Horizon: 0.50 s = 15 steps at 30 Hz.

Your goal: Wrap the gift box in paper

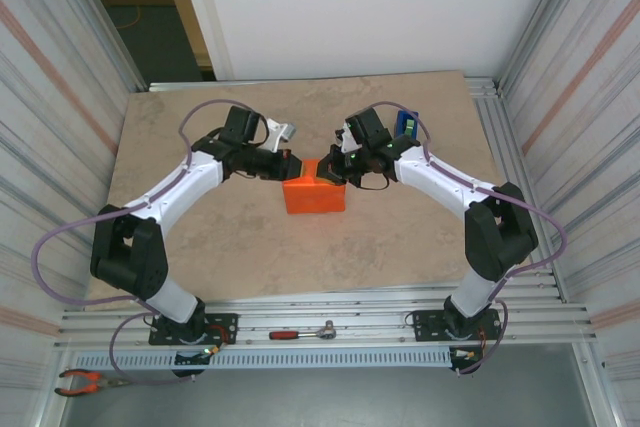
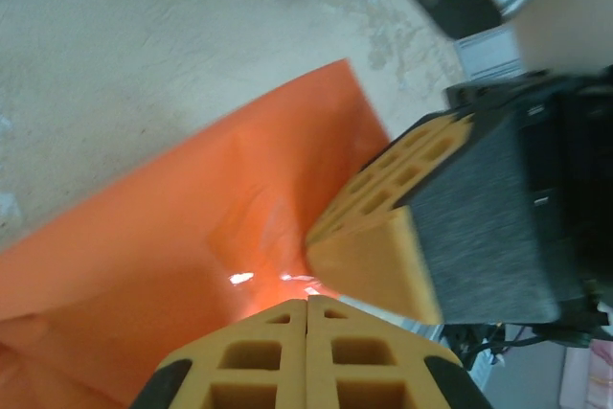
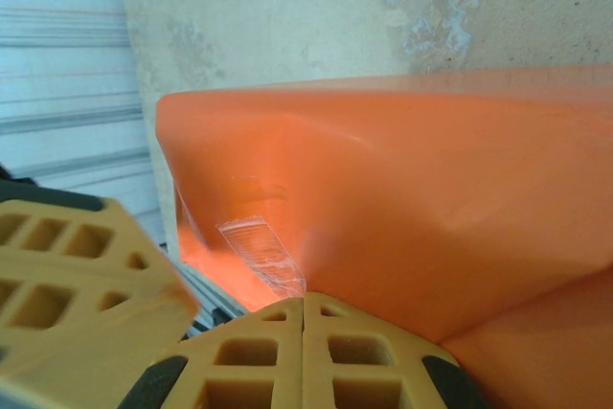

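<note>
Enclosure: striped fabric curtains (image 1: 60, 97) wall in both sides of the work area.
Near rail: slotted aluminium rails (image 1: 330, 322) run across the front edge; a red-handled ratchet (image 1: 300, 332) lies on them between the two arm bases, and orange-handled pliers (image 1: 85, 382) lie at the lower left corner.
Arms: both are bolted to the rail and reach inward, meeting over the middle of the table.
Surface: a beige, stone-patterned tabletop (image 1: 200, 247), mottled with pale patches in the wrist views.
Paper: the orange paper (image 1: 315, 195) sits at the table's centre, folded into a block-shaped parcel with a flap rising at its far side; a strip of clear tape (image 3: 259, 251) sticks to one face.
Gift box: it is hidden under the paper at the table's centre.
Left gripper (image 2: 306, 308): fingers pressed together, tips at the parcel's upper far edge; whether they pinch a fold cannot be told.
Right gripper (image 3: 304, 306): fingers pressed together too, just beside the left one at the same edge; any hold on the paper cannot be told.
Far table: a blue tape dispenser (image 1: 404, 125) stands behind the right wrist.
Back: a white wall (image 1: 370, 7), with a dark doorway (image 1: 150, 17) at its left.
</note>
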Motion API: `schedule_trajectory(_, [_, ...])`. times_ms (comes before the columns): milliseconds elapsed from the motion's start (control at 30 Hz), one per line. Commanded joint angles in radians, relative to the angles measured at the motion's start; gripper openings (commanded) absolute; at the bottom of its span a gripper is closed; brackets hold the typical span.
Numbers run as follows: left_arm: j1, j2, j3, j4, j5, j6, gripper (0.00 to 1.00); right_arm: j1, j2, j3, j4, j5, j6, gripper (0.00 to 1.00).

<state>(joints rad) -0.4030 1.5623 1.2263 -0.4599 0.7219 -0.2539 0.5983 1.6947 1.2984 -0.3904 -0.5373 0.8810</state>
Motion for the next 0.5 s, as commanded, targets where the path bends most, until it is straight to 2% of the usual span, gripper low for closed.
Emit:
schedule_trajectory(0, [-0.006,-0.033,0.065,0.016,0.067,-0.057,0.02,0.014,0.060,-0.031,-0.104,0.074,-0.027,0.00])
schedule_trajectory(467, [-0.034,0.075,0.063,0.089,0.031,-0.086,0.01,0.015,0.057,-0.063,-0.082,0.067,-0.020,0.00])
